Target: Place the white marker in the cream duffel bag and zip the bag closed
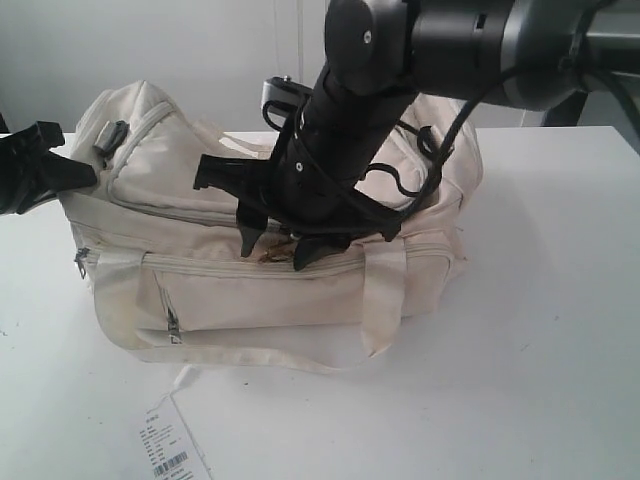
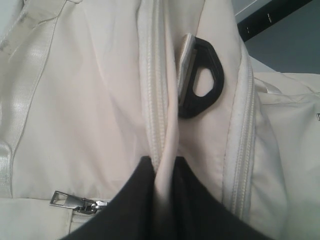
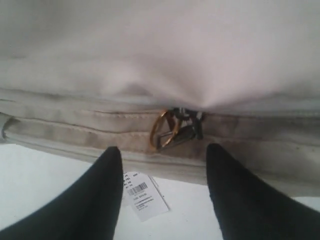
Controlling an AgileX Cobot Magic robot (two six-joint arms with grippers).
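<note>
Holds right gripper (image 3: 165,149) wide apart and empty, tips either side of the zip pull (image 3: 175,131) atop the bag (image 1: 250,290). Pinches a fold at the bag's end with left gripper (image 2: 162,160). Cannot tell where the marker is.

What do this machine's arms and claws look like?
The right arm is thick, black and rounded, with a grey section higher up and black cables looping beside it. The left gripper and right gripper are black with tapering, pointed fingers.
</note>
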